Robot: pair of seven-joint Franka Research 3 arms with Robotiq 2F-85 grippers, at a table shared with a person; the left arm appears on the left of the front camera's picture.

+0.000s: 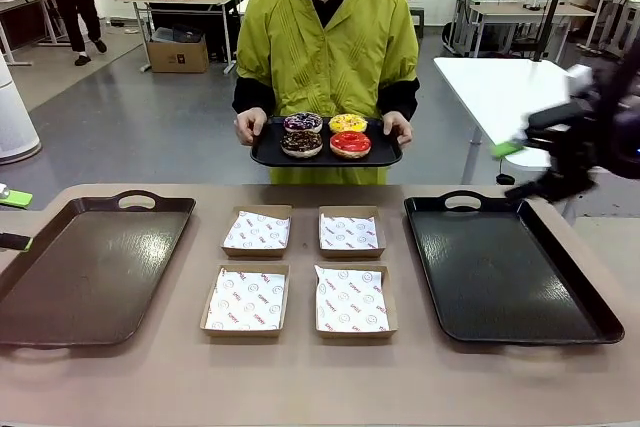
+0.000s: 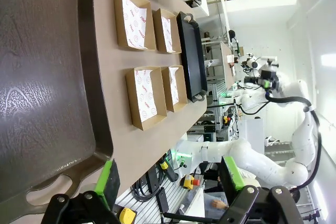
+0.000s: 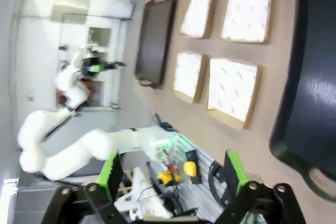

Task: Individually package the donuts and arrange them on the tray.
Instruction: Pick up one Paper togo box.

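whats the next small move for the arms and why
Probably reach the open right gripper toward the glossy red ring donut, nearest it on the small black tray that the person holds beyond the table. All four donuts sit there, the four paper-lined cardboard boxes are empty, and the open left gripper holds nothing either.

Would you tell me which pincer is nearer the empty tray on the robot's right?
Right. The right pincer hovers near that tray's far end; the left pincer is across the table, at the other tray's outer edge.
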